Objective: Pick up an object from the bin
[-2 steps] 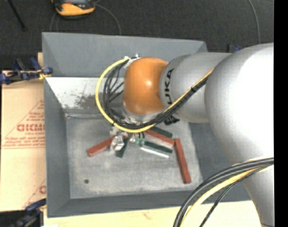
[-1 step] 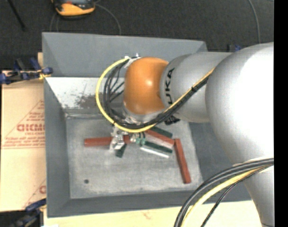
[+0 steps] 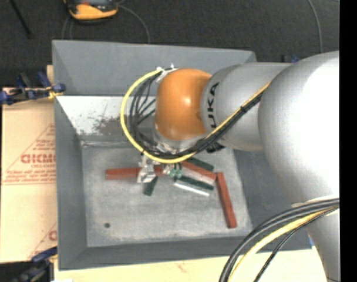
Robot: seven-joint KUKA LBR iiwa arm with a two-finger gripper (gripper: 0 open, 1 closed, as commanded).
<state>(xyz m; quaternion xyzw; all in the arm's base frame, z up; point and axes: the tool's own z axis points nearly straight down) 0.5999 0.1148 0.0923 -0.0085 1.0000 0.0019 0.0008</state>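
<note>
My gripper [image 3: 147, 173] is low in the middle of the bin, under the arm's orange cover. It stands over the right end of a flat red-brown stick [image 3: 122, 174] that lies level on the bin floor. A short dark green piece [image 3: 150, 187] sticks out just below the gripper, touching or nearly touching it. Just to the right lie a green-and-white bar [image 3: 194, 184] and a red-and-green bar [image 3: 198, 168], one partly over the other. Whether anything is gripped is hidden by the arm.
A long red-brown stick [image 3: 227, 202] lies at a slant by the bin's right wall. A small dark speck [image 3: 107, 225] sits at the lower left of the floor. The arm and its cables cover the bin's upper middle.
</note>
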